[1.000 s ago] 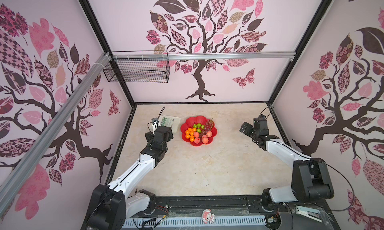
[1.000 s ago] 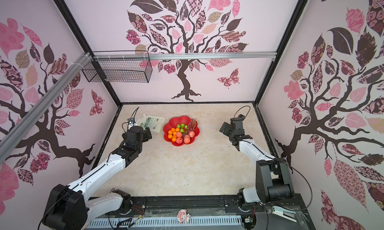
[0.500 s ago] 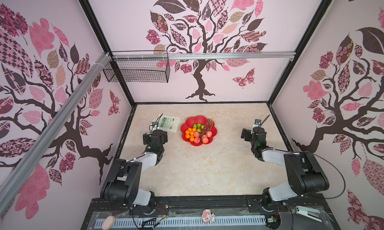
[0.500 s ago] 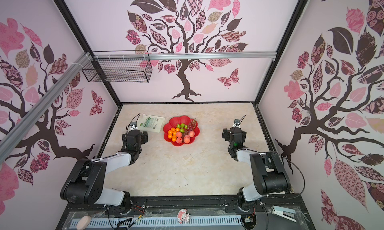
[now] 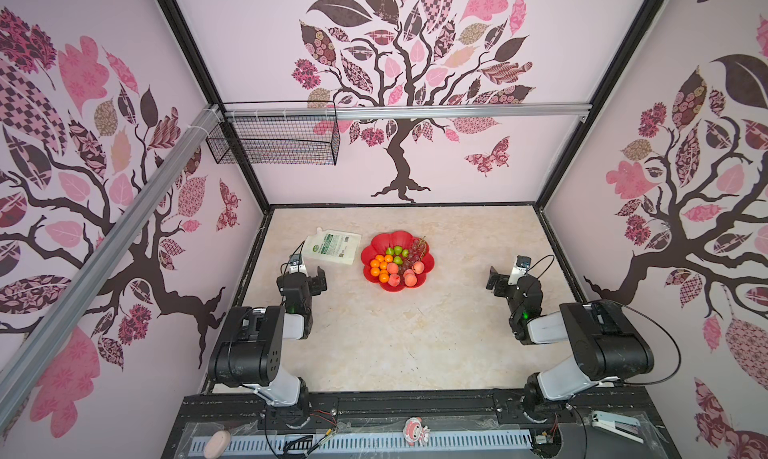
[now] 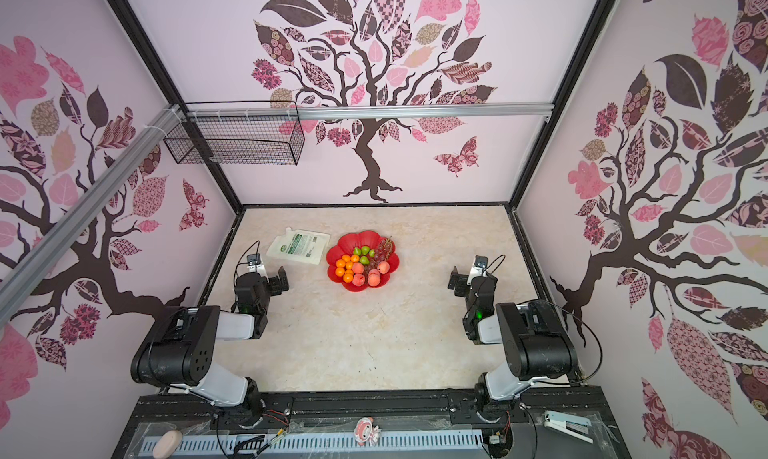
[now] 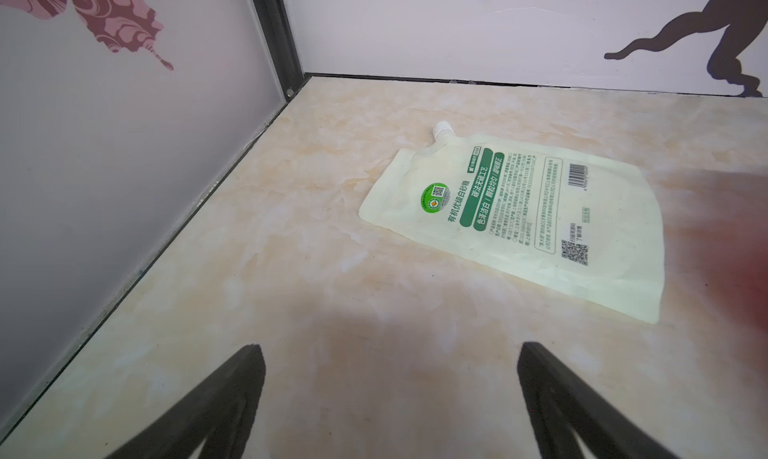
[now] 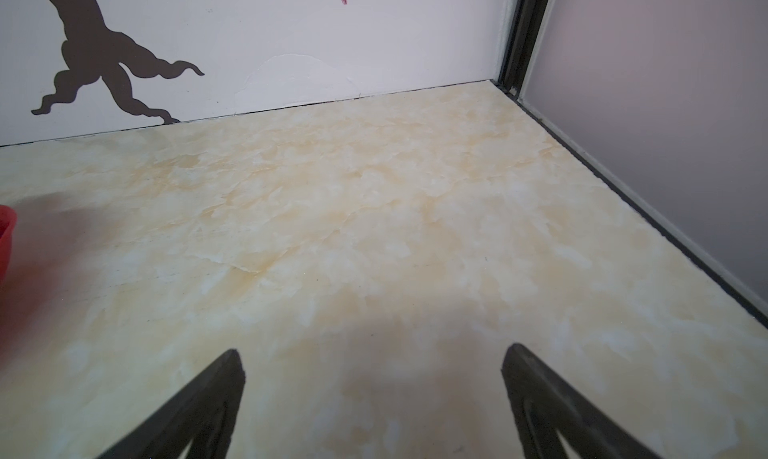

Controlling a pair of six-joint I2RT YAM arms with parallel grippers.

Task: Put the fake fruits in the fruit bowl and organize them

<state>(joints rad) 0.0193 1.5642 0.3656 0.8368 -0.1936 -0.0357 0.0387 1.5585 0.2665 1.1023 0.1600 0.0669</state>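
Two arms sit folded at the near edge of the marble-patterned desk (image 5: 395, 344). The left pincer (image 7: 390, 349) is spread wide and holds nothing, hanging close to the left wall (image 7: 124, 187) just short of a white spouted pouch (image 5: 332, 249). The right pincer (image 8: 372, 351), equally wide and empty-handed, hangs over bare desk near the right wall (image 8: 665, 104).

The red scalloped fruit bowl (image 5: 390, 239) sits mid-desk just beside the pouch, well apart from both pincers. It holds oranges (image 5: 380, 268), green pears (image 5: 395, 251), peaches (image 5: 409, 275) and a grape bunch (image 5: 415, 249). Open surface lies in front and to its right.
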